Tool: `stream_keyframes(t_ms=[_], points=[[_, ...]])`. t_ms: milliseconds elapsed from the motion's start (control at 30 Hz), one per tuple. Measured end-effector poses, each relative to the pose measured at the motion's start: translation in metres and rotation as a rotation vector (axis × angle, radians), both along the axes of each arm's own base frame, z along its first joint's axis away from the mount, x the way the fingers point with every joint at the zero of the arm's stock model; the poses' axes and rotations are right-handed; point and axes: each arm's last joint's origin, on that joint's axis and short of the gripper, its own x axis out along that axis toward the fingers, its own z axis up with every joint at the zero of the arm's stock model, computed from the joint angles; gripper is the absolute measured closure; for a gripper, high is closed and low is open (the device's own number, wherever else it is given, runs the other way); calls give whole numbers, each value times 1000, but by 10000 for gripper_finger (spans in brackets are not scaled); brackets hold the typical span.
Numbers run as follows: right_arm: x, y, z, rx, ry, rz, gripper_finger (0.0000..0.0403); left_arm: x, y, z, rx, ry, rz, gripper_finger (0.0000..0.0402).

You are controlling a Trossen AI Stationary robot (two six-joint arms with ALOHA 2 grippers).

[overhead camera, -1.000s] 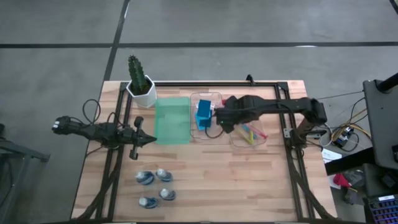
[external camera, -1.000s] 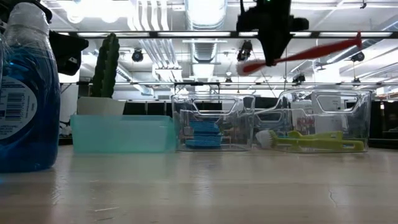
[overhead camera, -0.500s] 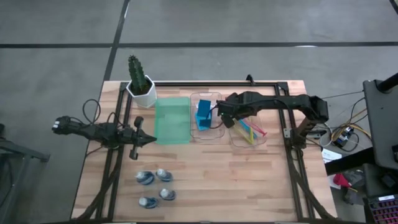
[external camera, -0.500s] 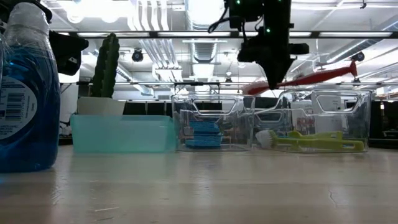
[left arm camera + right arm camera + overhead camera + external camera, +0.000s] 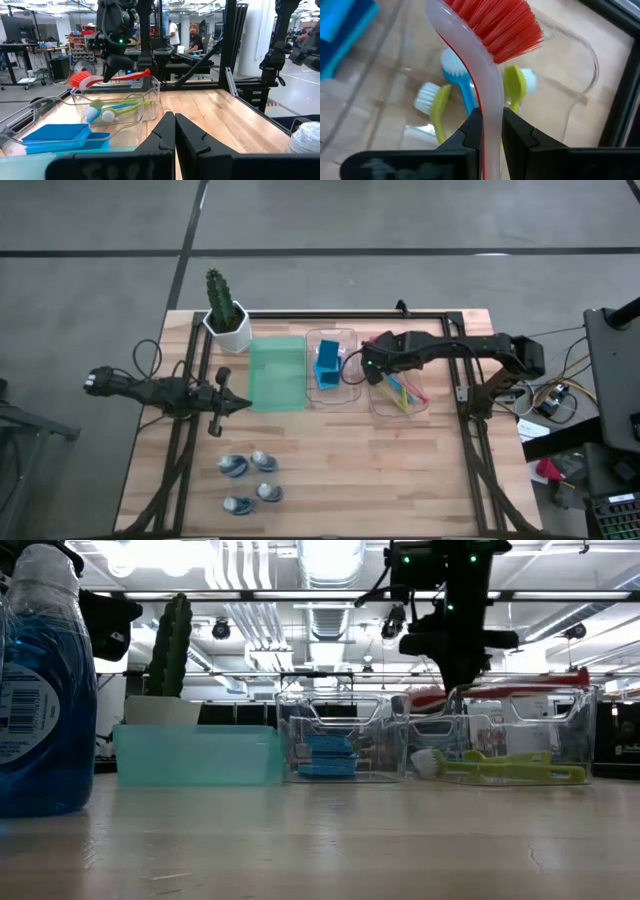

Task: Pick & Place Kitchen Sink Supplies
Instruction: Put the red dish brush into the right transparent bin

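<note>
The right hand is pinching the pink brush over the clear tray; the left hand, fingers pressed together, is waiting near the surface's left edge.

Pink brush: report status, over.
Right gripper shut on pink brush, brush level at clear tray rim. Left gripper shut, parked beside green tray. Nothing in the way.

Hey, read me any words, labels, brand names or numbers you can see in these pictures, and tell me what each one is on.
Nothing here can be read for certain.
Blue bottle, low view: its white label carries print and a barcode, too blurred to read.
Clear tray, pink brush held in the right gripper, sponges: no text visible.
Room behind: no readable signs.
</note>
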Motion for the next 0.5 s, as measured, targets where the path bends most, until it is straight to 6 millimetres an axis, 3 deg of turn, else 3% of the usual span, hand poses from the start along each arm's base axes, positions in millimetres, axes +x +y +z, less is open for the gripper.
stream_keyframes(t_ms=[500], points=[[0, -7, -13, 0, -78, -5, 362, 0, 0, 0, 0, 0, 0, 399]])
